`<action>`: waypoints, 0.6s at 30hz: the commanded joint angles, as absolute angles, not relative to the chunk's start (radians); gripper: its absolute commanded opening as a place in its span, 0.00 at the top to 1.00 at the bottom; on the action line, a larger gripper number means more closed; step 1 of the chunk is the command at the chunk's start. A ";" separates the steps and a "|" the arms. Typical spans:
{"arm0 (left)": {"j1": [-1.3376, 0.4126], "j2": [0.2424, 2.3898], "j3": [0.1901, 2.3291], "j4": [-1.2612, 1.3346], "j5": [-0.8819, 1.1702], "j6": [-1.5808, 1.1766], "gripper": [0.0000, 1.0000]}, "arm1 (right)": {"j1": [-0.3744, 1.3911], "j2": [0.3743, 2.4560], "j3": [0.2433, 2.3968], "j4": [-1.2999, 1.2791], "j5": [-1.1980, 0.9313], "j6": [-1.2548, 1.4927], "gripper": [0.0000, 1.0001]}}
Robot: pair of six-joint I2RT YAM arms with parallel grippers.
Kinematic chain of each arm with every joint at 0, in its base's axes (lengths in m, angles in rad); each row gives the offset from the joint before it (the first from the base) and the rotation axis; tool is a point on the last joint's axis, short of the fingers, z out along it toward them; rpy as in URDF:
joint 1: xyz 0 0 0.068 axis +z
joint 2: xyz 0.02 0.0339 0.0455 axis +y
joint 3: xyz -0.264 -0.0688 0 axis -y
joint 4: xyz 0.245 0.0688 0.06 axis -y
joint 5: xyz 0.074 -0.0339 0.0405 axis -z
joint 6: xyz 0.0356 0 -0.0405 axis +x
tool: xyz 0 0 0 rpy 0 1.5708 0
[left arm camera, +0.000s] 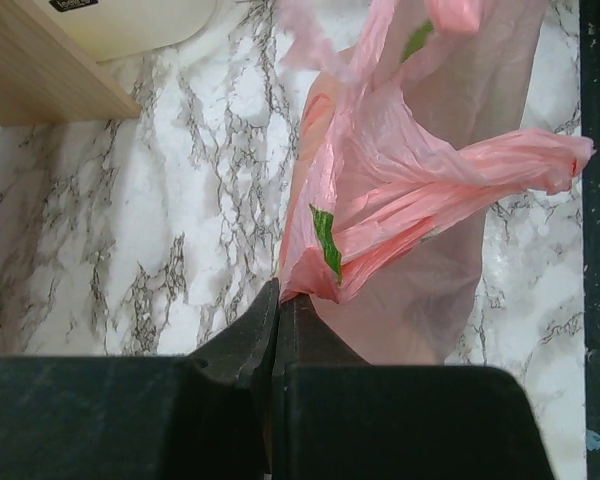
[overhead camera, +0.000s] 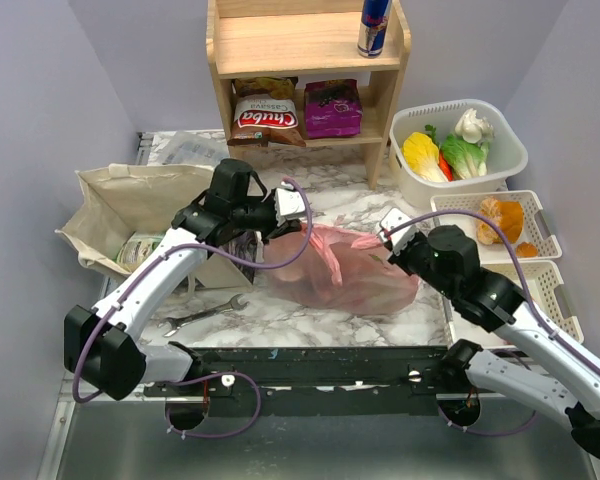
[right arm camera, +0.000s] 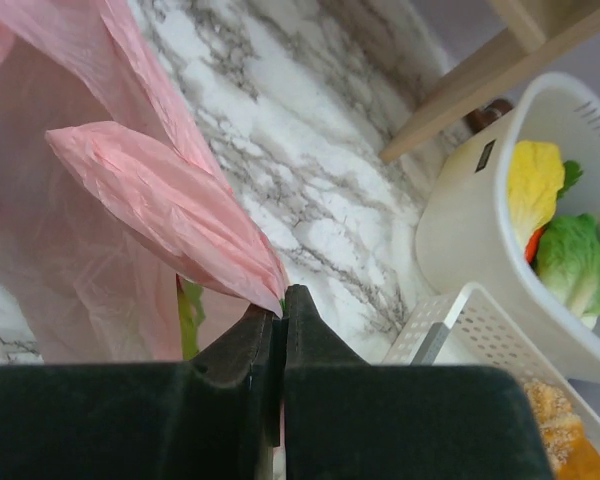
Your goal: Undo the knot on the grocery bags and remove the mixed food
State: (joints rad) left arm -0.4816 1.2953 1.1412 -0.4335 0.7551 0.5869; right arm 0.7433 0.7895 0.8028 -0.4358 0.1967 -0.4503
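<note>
Pink film of the grocery bag [overhead camera: 345, 270] sags between my claws, left gripper [left arm camera: 280, 292] and right gripper [right arm camera: 283, 294] each clamped fully shut on a fold at its tips, best drawn apart slowly to spare the plastic.

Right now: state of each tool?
Left tool: closed on the thin, crinkly pink plastic bag.
Right tool: closed on a bunched fold of the same bag.
</note>
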 commanded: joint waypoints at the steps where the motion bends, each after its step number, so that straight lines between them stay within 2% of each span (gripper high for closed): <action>1: -0.444 1.272 1.146 -0.463 0.713 0.670 1.00 | 0.739 0.760 0.890 -0.483 0.314 -0.378 0.99; 3: -0.426 1.271 1.174 -0.472 0.717 0.664 0.96 | 0.739 0.784 0.947 -0.489 0.288 -0.303 0.99; 5: -0.422 1.250 1.206 -0.476 0.721 0.649 0.84 | 0.735 0.803 0.995 -0.488 0.225 -0.239 0.99; 7: -0.427 1.209 1.226 -0.466 0.733 0.631 0.66 | 0.730 0.819 1.042 -0.479 0.153 -0.175 0.99; 8: -0.436 1.185 1.236 -0.459 0.729 0.615 0.53 | 0.729 0.830 1.058 -0.475 0.123 -0.143 0.99; 9: -0.458 1.164 1.245 -0.459 0.710 0.607 0.46 | 0.729 0.842 1.077 -0.476 0.100 -0.117 0.99; 10: -0.481 1.147 1.255 -0.463 0.683 0.606 0.42 | 0.728 0.853 1.089 -0.474 0.074 -0.087 0.99; 12: -0.545 1.114 1.253 -0.460 0.643 0.603 0.40 | 0.726 0.870 1.103 -0.459 0.037 -0.030 0.99; 14: -0.626 1.086 1.221 -0.417 0.610 0.583 0.45 | 0.726 0.885 1.104 -0.447 0.007 0.039 0.99; 18: -0.774 1.090 1.140 -0.303 0.590 0.588 0.69 | 0.724 0.904 1.110 -0.438 -0.081 0.118 0.99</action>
